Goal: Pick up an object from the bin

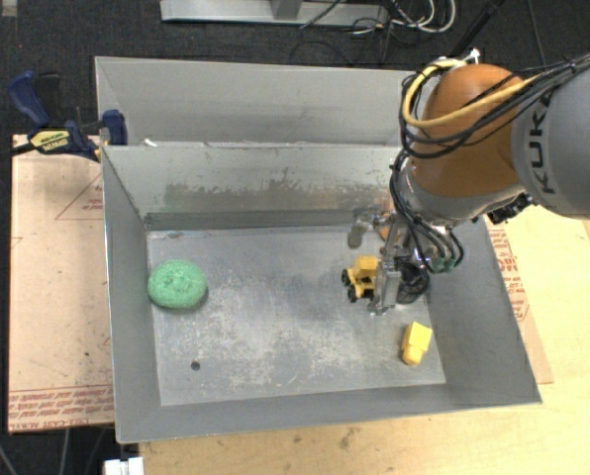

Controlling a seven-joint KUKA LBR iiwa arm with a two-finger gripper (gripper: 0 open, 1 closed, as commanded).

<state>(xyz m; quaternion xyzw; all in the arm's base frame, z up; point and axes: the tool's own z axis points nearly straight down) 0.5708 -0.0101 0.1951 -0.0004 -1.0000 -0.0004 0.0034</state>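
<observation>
A grey robot arm (572,146) enters from the right edge, high in the view, and stretches leftward. Its last section carries a rounded orange cover (468,137), with black and yellow cables (424,107) looped over the cover's top and left side. Below the cover the wrist (414,245) turns downward, a cluster of dark metal parts and thin wires. The hand (379,300) hangs at the bottom of the wrist, pointing down, a little right of the view's centre.
</observation>
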